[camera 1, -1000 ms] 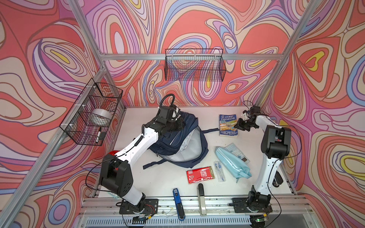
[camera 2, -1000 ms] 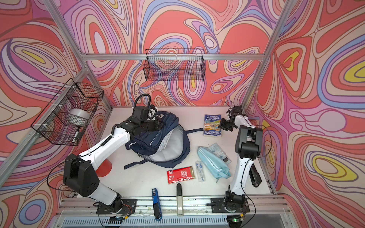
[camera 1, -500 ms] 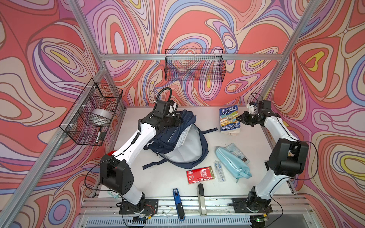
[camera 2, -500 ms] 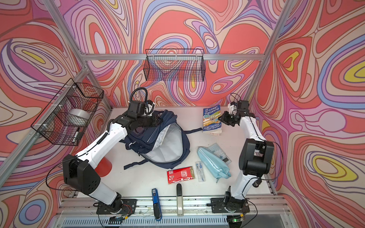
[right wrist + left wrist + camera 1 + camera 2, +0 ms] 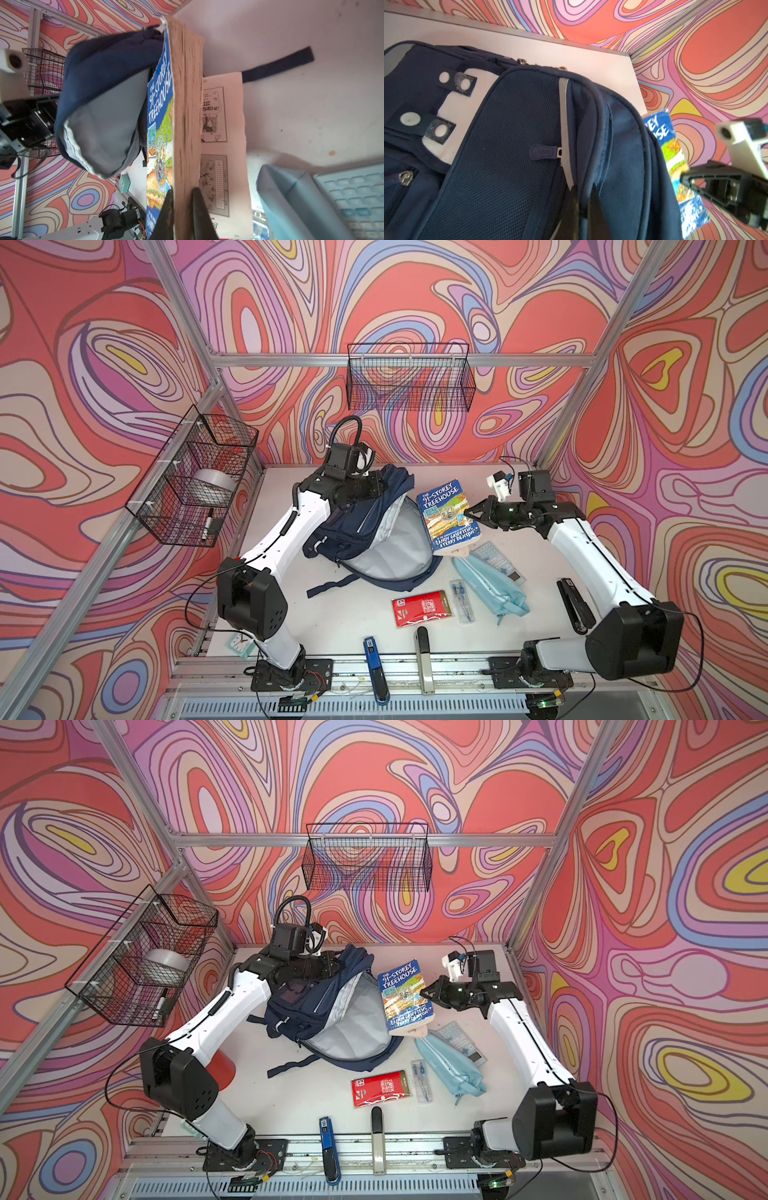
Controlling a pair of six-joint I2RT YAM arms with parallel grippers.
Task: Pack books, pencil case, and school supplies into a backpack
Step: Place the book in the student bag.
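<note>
The navy backpack (image 5: 365, 531) (image 5: 324, 1006) lies at mid-table with its mouth gaping and the grey lining showing. My left gripper (image 5: 380, 487) (image 5: 583, 187) is shut on the fabric rim of the backpack (image 5: 508, 166), holding it up. My right gripper (image 5: 471, 513) (image 5: 180, 191) is shut on the blue book (image 5: 449, 516) (image 5: 160, 124), which hangs in the air just right of the opening, with a loose page sagging. On the table lie the light blue pencil case (image 5: 490, 585), the calculator (image 5: 496, 558), the red packet (image 5: 422, 608) and the pen pack (image 5: 463, 601).
A blue stapler (image 5: 376, 664) and a beige and black tool (image 5: 423, 651) lie at the front edge. A black stapler (image 5: 575, 605) sits by the right arm. A red cup (image 5: 220, 1069) stands behind the left arm. Wire baskets (image 5: 195, 481) (image 5: 409, 377) hang on the walls.
My right gripper has lifted the book off the table and carried it towards the backpack's mouth. My left gripper has pulled the rim up and back, widening the opening.
</note>
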